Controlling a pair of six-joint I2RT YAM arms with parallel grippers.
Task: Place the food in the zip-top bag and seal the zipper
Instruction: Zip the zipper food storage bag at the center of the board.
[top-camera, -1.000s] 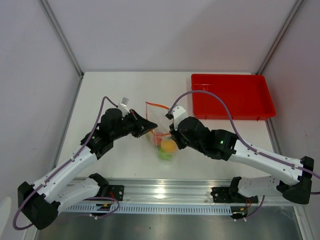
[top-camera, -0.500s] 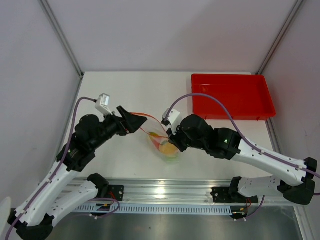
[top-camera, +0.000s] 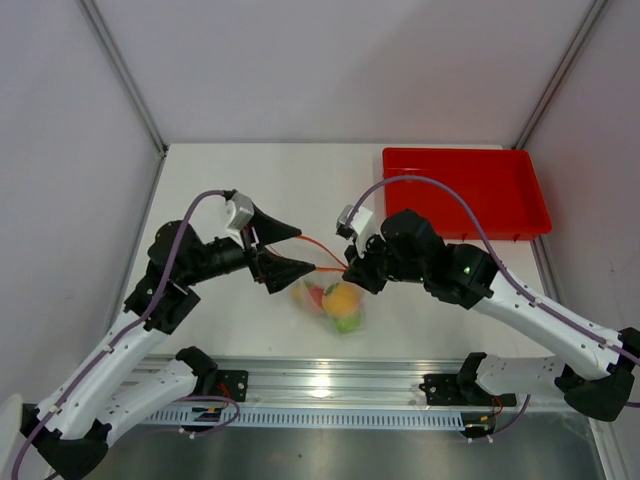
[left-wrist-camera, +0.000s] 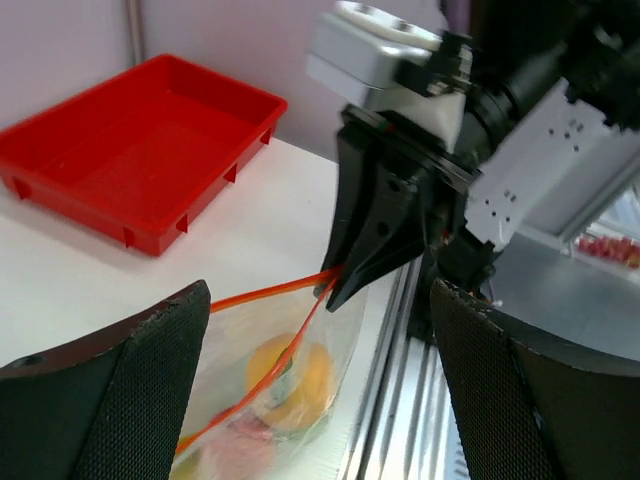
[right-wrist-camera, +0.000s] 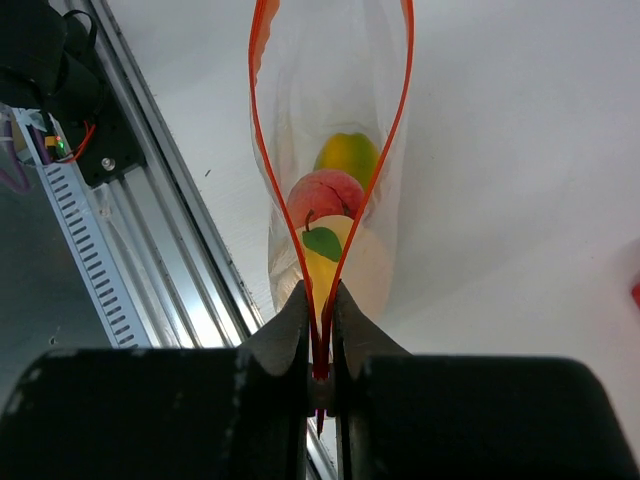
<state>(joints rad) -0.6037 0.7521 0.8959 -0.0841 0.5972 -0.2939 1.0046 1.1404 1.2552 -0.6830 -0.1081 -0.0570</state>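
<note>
The right jaws are shut tight on one end of the orange-red zipper (left-wrist-camera: 270, 292). The clear bag (right-wrist-camera: 330, 90) hangs down from there over the worktop (top-camera: 250, 180), and its mouth is not closed. The fruit (right-wrist-camera: 322, 195) sits low inside the bag. The left jaws stand wide open near the zipper and hold nothing. A red tray (top-camera: 465, 195) sits at the far right.

Bright, even light falls from above; the white desk (top-camera: 230, 180) shows only faint, soft shadows. The top view is sharp. The left gripper (left-wrist-camera: 320, 290) looms dark and blurred in its view's lower corners, as does the right gripper (right-wrist-camera: 320, 315), beside glare on the rail (right-wrist-camera: 215, 330).
</note>
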